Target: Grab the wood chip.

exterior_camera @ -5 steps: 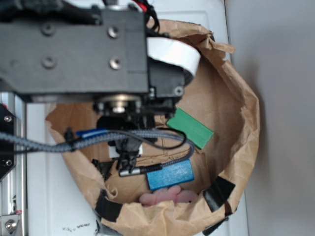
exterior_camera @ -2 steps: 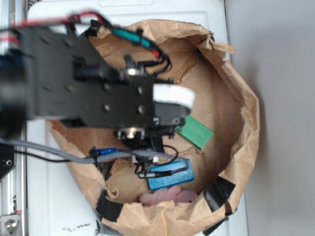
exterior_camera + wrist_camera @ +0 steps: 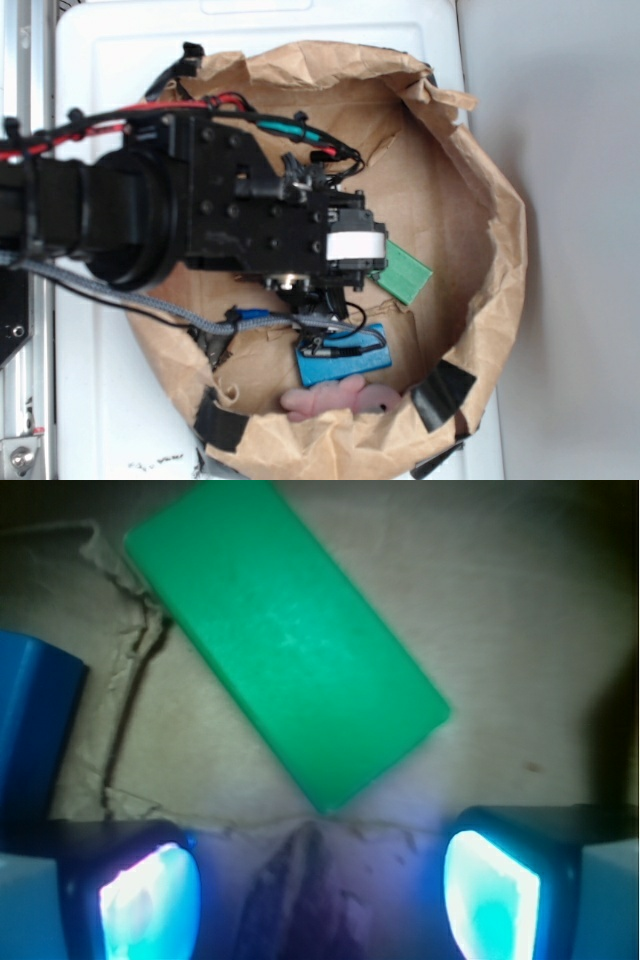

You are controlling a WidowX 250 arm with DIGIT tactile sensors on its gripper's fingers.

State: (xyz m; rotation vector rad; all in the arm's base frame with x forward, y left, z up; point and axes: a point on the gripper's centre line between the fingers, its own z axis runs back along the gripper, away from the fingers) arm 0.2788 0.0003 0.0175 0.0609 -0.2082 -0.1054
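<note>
Exterior view is being lit evenly and brightly; soft shadow is being cast inside the paper bag (image 3: 480, 250). Wrist view is being kept dim, corners darkened. Blue-white glare is being thrown off the finger pads (image 3: 150, 900). The wood chip (image 3: 300, 900) is being blurred.

wood chip (image 3: 300, 900) between fingers (image 3: 150, 900), below block (image 3: 285, 645)

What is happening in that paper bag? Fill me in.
A robot arm is reaching down into a brown paper bag to get a wood chip. In the wrist view its hand is open, with the dark chip lying between the two fingers, not yet gripped. A green block sits just beyond the chip's tip, a blue block is off to one side, and a pink soft toy rests near the bag's edge.
</note>
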